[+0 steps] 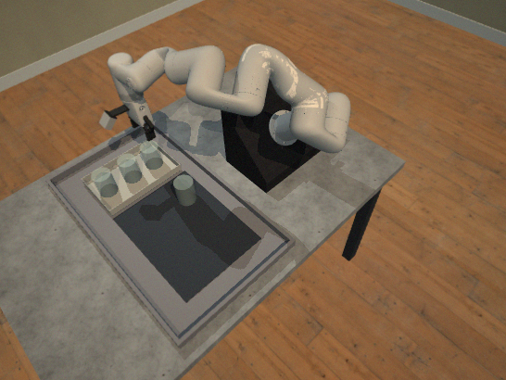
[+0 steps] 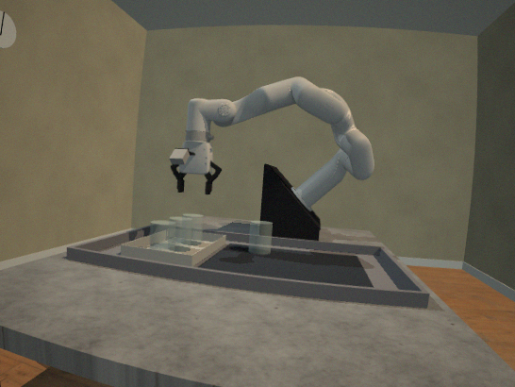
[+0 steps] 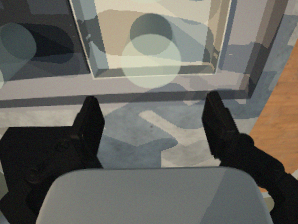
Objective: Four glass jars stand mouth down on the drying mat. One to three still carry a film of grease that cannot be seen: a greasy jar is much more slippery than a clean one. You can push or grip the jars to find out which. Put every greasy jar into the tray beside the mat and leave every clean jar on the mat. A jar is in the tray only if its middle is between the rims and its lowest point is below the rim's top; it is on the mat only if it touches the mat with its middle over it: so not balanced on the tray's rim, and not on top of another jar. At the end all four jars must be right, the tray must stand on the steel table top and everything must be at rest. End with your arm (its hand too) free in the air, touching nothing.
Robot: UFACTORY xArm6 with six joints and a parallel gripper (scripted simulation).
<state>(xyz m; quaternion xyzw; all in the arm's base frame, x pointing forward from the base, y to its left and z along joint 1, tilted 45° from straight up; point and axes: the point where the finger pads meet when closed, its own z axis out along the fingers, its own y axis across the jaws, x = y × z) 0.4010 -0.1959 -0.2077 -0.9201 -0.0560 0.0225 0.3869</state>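
Observation:
Three glass jars stand in a row in the cream tray. In the side view they overlap. The fourth jar stands on the dark mat just beside the tray. My gripper is open and empty. It hangs high above the tray's far end. The wrist view looks down on the nearest tray jar.
A raised grey border runs around the mat and tray on the steel table. The arm's black base stands behind the mat. The table's edge is close beyond the gripper.

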